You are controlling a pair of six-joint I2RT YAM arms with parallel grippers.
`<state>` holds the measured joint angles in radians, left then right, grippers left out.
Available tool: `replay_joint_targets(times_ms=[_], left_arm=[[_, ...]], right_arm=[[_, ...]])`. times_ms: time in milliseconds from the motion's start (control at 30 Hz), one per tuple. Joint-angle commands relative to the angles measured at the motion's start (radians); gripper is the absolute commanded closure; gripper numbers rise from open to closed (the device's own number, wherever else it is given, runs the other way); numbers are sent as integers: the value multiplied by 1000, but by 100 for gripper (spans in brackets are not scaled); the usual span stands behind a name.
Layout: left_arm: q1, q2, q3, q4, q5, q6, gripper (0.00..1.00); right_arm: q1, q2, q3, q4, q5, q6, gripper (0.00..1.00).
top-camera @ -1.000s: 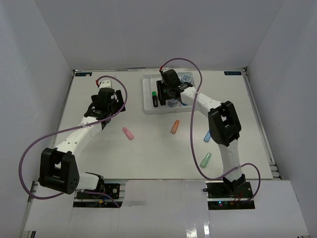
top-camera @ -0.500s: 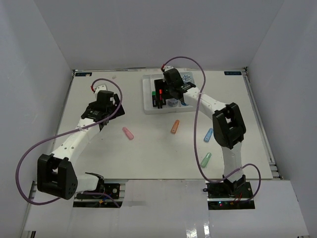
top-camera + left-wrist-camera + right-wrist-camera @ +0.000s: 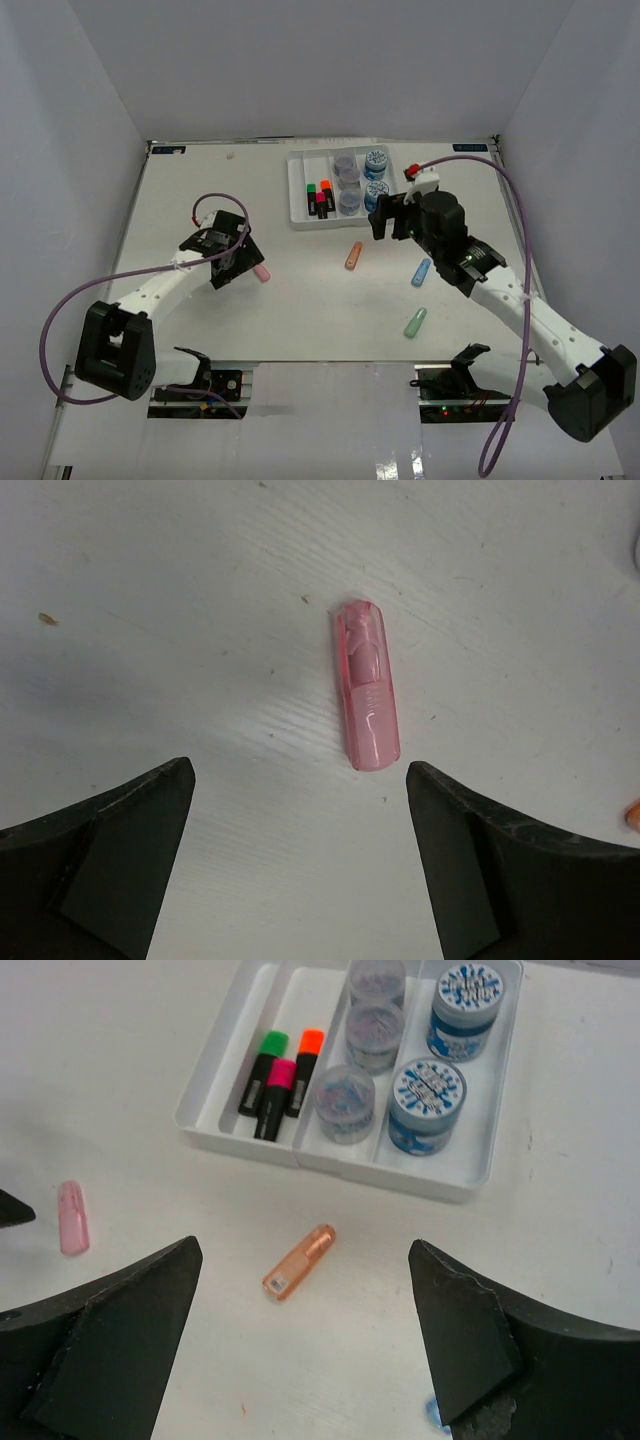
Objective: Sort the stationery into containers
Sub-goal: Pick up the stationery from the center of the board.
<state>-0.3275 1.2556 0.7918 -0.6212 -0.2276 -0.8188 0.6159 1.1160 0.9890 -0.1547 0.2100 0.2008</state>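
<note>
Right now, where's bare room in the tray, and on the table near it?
Tray: bare at the far end, beyond the caps of the black highlighters. Grey jars and blue jars crowd the other side. Table: bare between pink highlighter and orange highlighter.

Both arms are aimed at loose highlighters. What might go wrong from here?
The pink highlighter sits nearer one finger of the open left end effector, so closing may push or roll it instead of pinching it. The orange highlighter lies slanted relative to the open right end effector; a grip could twist it loose.

Orange highlighter (image 3: 634, 816) mostly past the view's edge
</note>
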Motion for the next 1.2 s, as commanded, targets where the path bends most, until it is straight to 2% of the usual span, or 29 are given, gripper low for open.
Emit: replay_joint_targets(times_ms=[0,233,600,700,733,800,833,900,1100,1167], left_arm=[[-62,59,47,5,-1,-78,2],[-122,232,112,-9,-4,-151,11],[-136,376,201,-69,-47,-169,28],[-137,393,202,-69,-47,-166,36],[-137,399,204,-68,-47,-164,43],[-140,410,207,-66,-47,-160,50],[-140,413,211,-66,-49,-157,57],[-143,423,221,-64,-53,-145,64],[-148,433,299,-45,-62,-80,68],[-151,438,357,-14,-64,-8,68]], right_arm=[[1,-106,-142,40,57,-34,10],[-1,-323,-324,38,100,-11,10],[-2,-393,-409,35,118,-21,10],[-1,-401,-420,34,118,-34,10],[-1,-403,-423,34,120,-35,10],[-1,-415,-431,34,129,-40,10],[-2,-421,-432,34,134,-41,10],[-1,-436,-440,37,137,-41,10],[-2,-449,-447,34,146,-44,10],[-2,-455,-451,34,152,-41,10]])
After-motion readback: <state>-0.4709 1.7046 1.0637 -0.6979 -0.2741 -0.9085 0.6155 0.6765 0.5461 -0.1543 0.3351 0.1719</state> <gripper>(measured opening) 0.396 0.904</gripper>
